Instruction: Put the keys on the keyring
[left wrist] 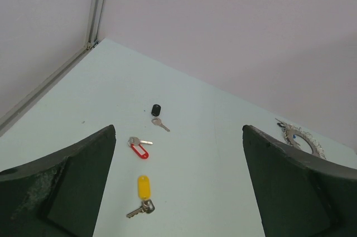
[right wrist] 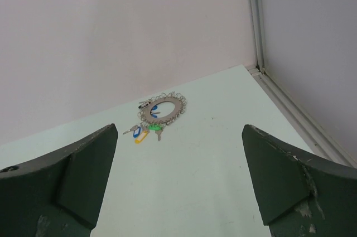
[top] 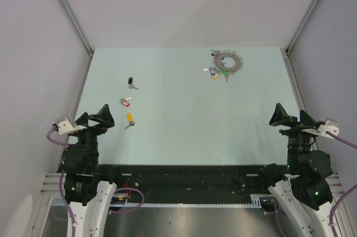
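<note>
Three keys lie in a row on the left of the pale green table: the black-headed key point(top: 131, 82), the red-tagged key point(top: 125, 101) and the yellow-tagged key point(top: 129, 120). In the left wrist view they show as black point(left wrist: 157, 112), red point(left wrist: 138, 146) and yellow point(left wrist: 143, 192). The keyring point(top: 227, 62) lies flat at the far right, with blue, green and orange tags on its near side; it also shows in the right wrist view point(right wrist: 162, 109). My left gripper point(top: 102, 117) is open and empty just left of the yellow key. My right gripper point(top: 279, 115) is open and empty, well short of the keyring.
White walls with metal corner posts point(top: 67, 11) enclose the table on three sides. The black rail with the arm bases point(top: 184, 178) runs along the near edge.
</note>
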